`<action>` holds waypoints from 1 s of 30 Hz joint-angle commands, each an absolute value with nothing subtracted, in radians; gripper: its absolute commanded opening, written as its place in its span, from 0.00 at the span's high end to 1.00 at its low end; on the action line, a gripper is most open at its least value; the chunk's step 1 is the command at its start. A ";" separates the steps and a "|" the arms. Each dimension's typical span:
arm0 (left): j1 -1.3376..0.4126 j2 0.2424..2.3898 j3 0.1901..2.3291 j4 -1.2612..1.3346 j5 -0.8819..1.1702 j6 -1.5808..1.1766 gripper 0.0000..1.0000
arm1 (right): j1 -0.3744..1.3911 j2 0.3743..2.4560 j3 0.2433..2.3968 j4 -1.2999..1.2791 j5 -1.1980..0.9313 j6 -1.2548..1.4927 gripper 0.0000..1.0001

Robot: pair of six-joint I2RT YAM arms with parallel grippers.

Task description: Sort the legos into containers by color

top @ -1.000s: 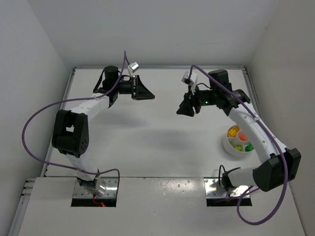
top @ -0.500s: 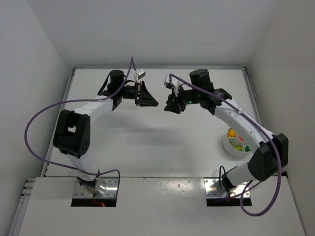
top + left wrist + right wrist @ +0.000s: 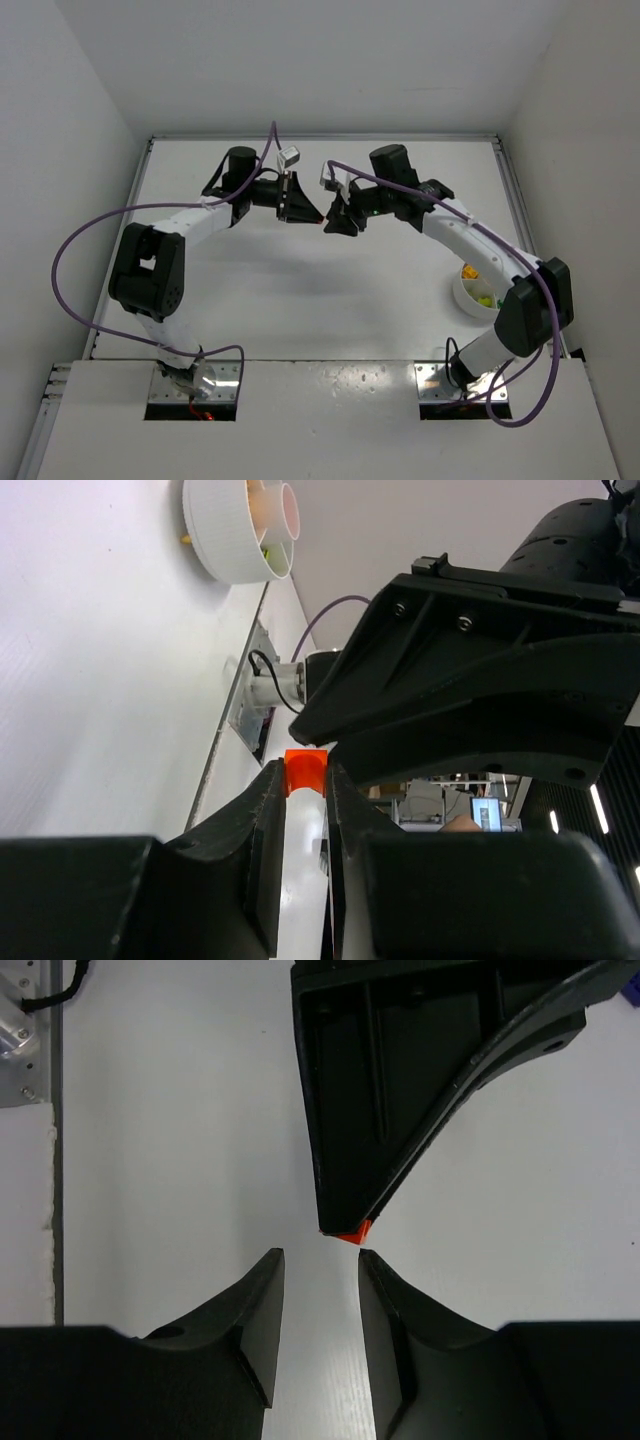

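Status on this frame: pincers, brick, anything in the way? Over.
Left pincer shut on orange brick. Right pincer open, tip to tip with it, not touching. Nothing between them; dish well aside.

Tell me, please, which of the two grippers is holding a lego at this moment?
The left gripper: it is shut on a red-orange lego at its tips, whereas the right gripper is open and empty, just short of that brick.
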State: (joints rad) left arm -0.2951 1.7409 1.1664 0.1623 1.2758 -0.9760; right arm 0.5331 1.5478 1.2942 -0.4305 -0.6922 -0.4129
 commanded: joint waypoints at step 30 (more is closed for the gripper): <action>-0.264 1.644 1.154 0.143 1.276 -0.920 0.36 | 0.565 1.528 1.299 -0.434 -0.571 -0.436 0.95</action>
